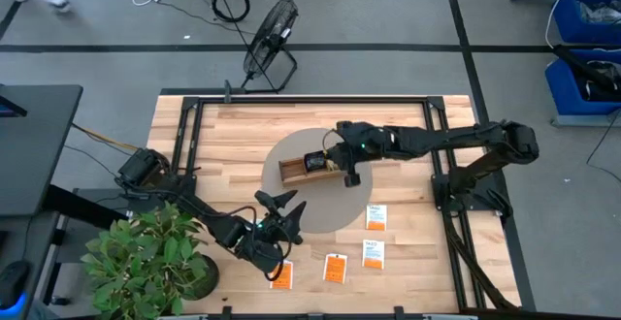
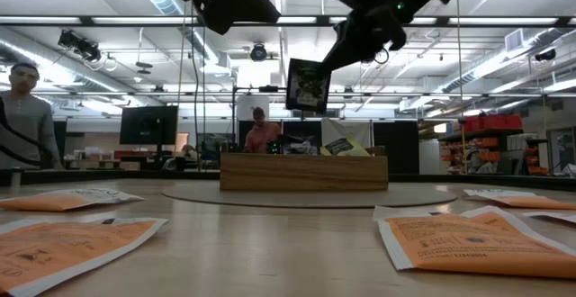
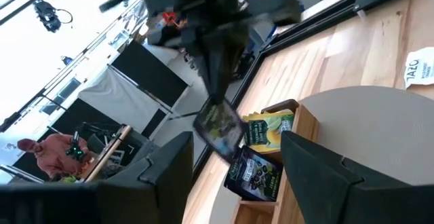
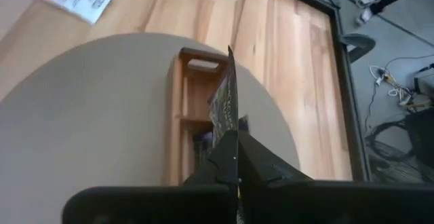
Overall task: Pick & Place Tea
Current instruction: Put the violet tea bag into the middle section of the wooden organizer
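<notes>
The left pincer (image 1: 278, 204) sits over the near left part of the table (image 1: 408, 262), beside a potted plant (image 1: 155, 257). Its fingers (image 3: 319, 176) stand apart and hold nothing. One orange tea packet (image 1: 281, 274) lies flat on the table just beside this pincer on its near side. A second orange packet (image 1: 335, 268) lies a little farther to the right.

Beyond the left pincer, at the table's centre, a wooden tray (image 1: 296, 171) rests on a round grey mat (image 1: 320, 213). In the left wrist view, a yellow-green packet (image 3: 268, 129) and a dark blue-black packet (image 3: 256, 173) stand upright in the tray.

The right pincer (image 1: 335, 161) hangs above the tray's right end. Its jaws are closed on a dark packet (image 2: 307, 85), gripped by the upper edge. In the low view this packet hangs clear above the tray, not touching it. In the right wrist view the packet (image 4: 224, 105) shows edge-on directly ahead of the closed fingers, over the tray (image 4: 183, 108).

Two white-and-orange packets (image 1: 375, 217) lie flat on the table on the near side of the right pincer, well apart from it, one behind the other.
</notes>
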